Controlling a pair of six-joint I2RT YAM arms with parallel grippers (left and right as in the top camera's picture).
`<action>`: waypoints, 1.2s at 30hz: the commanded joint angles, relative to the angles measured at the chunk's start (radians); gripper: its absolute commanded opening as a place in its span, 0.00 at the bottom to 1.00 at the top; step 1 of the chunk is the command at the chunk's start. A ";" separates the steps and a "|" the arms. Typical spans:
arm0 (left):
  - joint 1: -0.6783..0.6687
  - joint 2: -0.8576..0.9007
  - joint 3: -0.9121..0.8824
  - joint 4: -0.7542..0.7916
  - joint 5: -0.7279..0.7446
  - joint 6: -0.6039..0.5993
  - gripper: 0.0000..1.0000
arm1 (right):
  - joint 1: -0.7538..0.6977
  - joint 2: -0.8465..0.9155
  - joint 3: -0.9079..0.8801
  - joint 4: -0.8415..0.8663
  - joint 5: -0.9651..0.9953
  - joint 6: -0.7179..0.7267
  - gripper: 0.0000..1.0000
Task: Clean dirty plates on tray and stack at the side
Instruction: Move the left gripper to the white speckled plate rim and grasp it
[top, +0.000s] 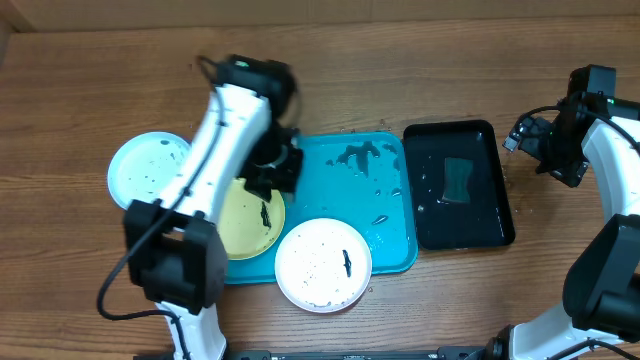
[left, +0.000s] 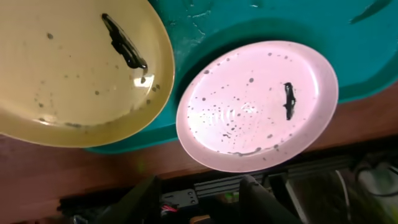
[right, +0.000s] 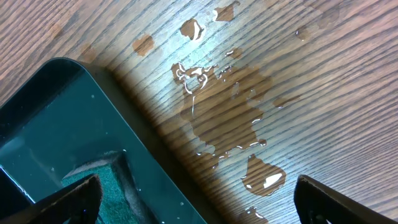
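The turquoise tray (top: 385, 190) lies mid-table, wet-streaked. The yellow-green plate (top: 245, 228) with a dark smear rests on its left end. The white plate (top: 322, 265) with specks and a dark smear overlaps the tray's front rim. The light blue plate (top: 146, 168) sits on the table left of the tray. My left gripper (top: 273, 168) hovers over the yellow-green plate's far edge, open and empty. The left wrist view shows the yellow-green plate (left: 68, 68), the white plate (left: 258, 106), the tray (left: 261, 22) and the open fingers (left: 205, 200). My right gripper (top: 535, 145) is open and empty (right: 199, 205).
A glossy black tray (top: 490, 225) holding water and a green sponge (top: 458, 180) stands right of the turquoise tray. Its corner (right: 56, 118) and the sponge (right: 93, 180) show in the right wrist view. Water puddles (right: 227, 115) lie on the wood beside it.
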 joint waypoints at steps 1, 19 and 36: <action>-0.068 -0.035 -0.038 -0.005 -0.098 -0.101 0.45 | 0.003 -0.007 0.015 0.003 -0.005 0.005 1.00; -0.138 -0.035 -0.374 0.191 -0.098 -0.177 0.35 | 0.003 -0.007 0.015 0.003 -0.005 0.005 1.00; -0.134 -0.474 -0.653 0.482 -0.124 -0.303 0.31 | 0.003 -0.007 0.015 0.003 -0.005 0.005 1.00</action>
